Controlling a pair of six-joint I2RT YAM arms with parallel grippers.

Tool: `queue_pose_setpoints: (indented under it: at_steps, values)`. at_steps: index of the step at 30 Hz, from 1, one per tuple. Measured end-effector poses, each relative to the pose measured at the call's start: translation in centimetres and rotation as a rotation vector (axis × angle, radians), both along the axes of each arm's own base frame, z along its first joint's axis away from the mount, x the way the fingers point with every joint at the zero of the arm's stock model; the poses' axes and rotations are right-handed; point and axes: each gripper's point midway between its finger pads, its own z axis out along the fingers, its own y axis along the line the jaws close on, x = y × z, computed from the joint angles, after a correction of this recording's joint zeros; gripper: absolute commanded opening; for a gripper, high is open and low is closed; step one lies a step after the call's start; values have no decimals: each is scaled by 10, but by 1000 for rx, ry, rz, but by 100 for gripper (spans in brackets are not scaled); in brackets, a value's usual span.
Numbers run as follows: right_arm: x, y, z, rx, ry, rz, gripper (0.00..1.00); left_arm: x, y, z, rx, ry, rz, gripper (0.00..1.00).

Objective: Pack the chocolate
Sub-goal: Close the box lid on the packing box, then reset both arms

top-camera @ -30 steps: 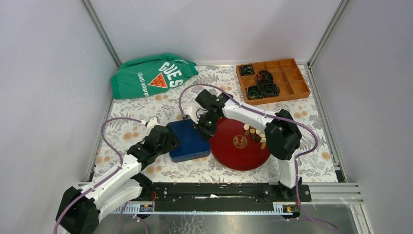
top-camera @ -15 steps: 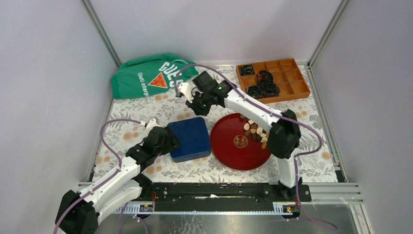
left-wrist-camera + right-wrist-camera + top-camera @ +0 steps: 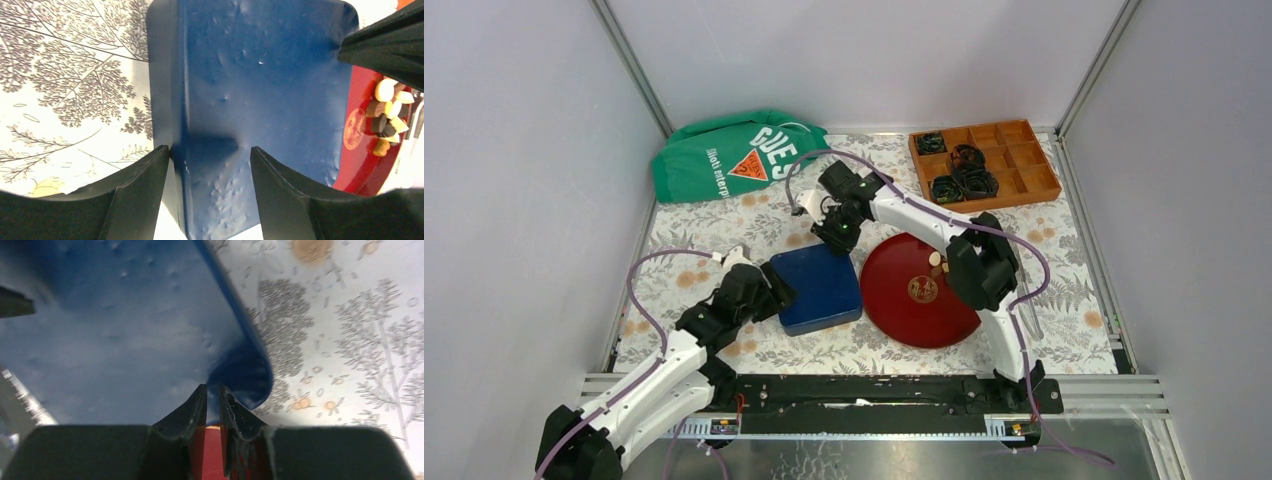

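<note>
The chocolate point(image 3: 387, 116) is a small heap of dark, brown and cream pieces on the red plate point(image 3: 904, 315). In the top view my right arm's elbow hides most of it, and only a few pieces point(image 3: 937, 260) show. A shut blue box point(image 3: 819, 288) lies left of the plate. My left gripper point(image 3: 767, 287) is open and its fingers straddle the box's left edge point(image 3: 172, 125). My right gripper point(image 3: 832, 232) is shut with only a sliver between the tips point(image 3: 212, 387). It sits at the box's far right corner point(image 3: 245, 370) with nothing seen held.
A green bag point(image 3: 734, 155) lies at the far left. An orange divided tray point(image 3: 1014, 175) holding black coiled cables stands at the far right. Grey walls close in both sides, and a metal rail runs along the near edge.
My right gripper left the plate's left rim, swung to the far side, then came back down to the blue box's far corner. Its elbow now covers most of the chocolate. The left arm barely moved.
</note>
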Motion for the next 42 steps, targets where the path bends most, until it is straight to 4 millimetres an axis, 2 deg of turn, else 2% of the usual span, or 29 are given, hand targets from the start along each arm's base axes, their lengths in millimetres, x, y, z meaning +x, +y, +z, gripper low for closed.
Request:
queue_pose_setpoints:
  at_steps: [2,4,7,10,13,16,17,20,23,26,28,30,35,38,42]
  values:
    - [-9,-6,5,13,61,7,25,-2,-3,1,-19,-2,-14,68]
    - [-17,-11,21,50,103,13,25,-6,-10,2,-55,-1,-43,70]
    - [-23,-16,65,152,106,21,27,-9,-25,3,-135,-7,-96,72]
    - [-23,-30,118,263,64,13,35,-11,-42,6,-209,-1,-154,76]
    - [-24,-55,162,355,7,-8,45,-12,-56,10,-257,8,-209,85]
    - [-30,-83,181,396,-27,-45,59,-10,-58,25,-237,-23,-249,96]
    - [-32,-94,183,404,-36,-65,67,-7,-56,36,-220,-51,-259,98]
    - [-38,-128,186,424,-68,-128,98,5,-50,89,-172,-214,-283,99]
    - [-36,-161,196,449,-143,-217,100,10,-41,147,-128,-402,-300,99]
    - [-29,-197,220,465,-273,-361,100,12,-33,190,-91,-525,-309,99]
    - [-25,-218,249,473,-375,-475,100,15,-31,222,-68,-602,-314,99]
    - [-25,-229,275,490,-450,-532,100,19,-31,253,-55,-668,-319,99]
    - [-44,-250,348,593,-608,-602,100,28,-40,336,-66,-812,-350,99]
    - [-63,-261,387,681,-665,-668,100,27,-44,358,-81,-852,-373,99]
    - [-83,-272,415,779,-678,-766,100,21,-46,370,-93,-876,-394,99]
